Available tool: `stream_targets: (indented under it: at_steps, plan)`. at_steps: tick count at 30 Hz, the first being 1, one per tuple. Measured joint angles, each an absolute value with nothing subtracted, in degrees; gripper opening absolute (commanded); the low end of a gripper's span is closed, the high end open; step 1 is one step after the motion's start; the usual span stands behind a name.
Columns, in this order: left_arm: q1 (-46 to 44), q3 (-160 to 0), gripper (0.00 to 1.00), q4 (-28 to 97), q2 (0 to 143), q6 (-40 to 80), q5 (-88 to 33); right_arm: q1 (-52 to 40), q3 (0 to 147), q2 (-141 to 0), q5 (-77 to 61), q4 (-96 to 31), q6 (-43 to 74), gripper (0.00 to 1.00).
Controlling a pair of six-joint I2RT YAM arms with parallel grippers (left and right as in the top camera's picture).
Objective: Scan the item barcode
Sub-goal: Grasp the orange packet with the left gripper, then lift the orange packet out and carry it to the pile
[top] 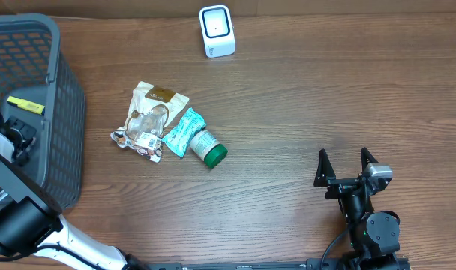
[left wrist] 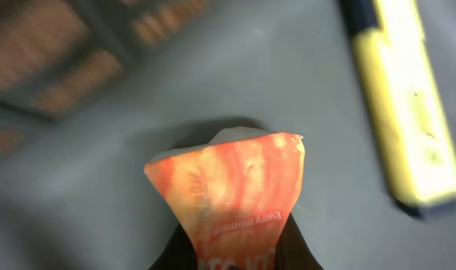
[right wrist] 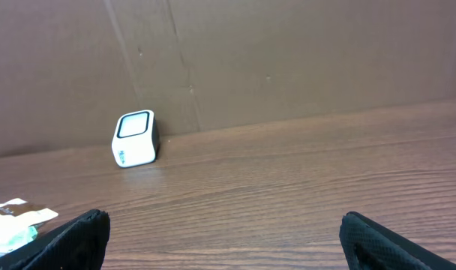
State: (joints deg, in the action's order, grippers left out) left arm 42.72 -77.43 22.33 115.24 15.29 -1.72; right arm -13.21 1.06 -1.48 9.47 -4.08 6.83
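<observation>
Wood-grain table (top: 288, 97) carries a dark mesh basket (top: 63, 112) at far left. Inside it, the left gripper (left wrist: 235, 259) is clenched on an orange packet (left wrist: 232, 187), near a yellow item (left wrist: 408, 105). Mid-table lie 3 things: pouch (top: 149, 112), teal packet (top: 183, 132), green-capped bottle (top: 210, 148). Behind them stands the white scanner (top: 217, 31). At right, the right gripper (top: 343, 153) has its fingers spread, empty.

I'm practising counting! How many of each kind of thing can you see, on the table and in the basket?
Packets: 3, a tan-and-clear packet, a teal packet and an orange packet
Bottle: 1
Scanner: 1
Basket: 1
Yellow marker: 1
Total: 7
The tan-and-clear one could be two stacked; I can't tell.
</observation>
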Motion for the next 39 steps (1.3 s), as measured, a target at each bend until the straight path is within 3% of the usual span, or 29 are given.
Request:
stream_targets:
  at_steps: [7,13,21,29,39]
  plan:
    - [41.6,-83.2,0.04,29.5,109.3,15.3,-10.2,-13.2,1.1,-1.5,9.5,-4.1,6.9,1.0]
    - [38.7,-91.7,0.04,31.2,94.6,15.3,-13.9,-13.2,1.1,-1.5,9.5,-4.1,6.8,1.0]
    - [28.2,-93.9,0.04,41.3,76.6,13.8,-15.7,-13.2,1.1,-1.5,9.5,-4.1,6.8,1.0]
    - [12.6,-92.6,0.04,59.4,75.9,12.4,-15.9,-13.2,1.1,-1.5,9.5,-4.1,6.9,1.0]
    - [-3.6,-78.5,0.04,57.3,84.0,9.9,-14.4,-13.2,1.1,-1.5,9.5,-4.1,6.9,1.0]
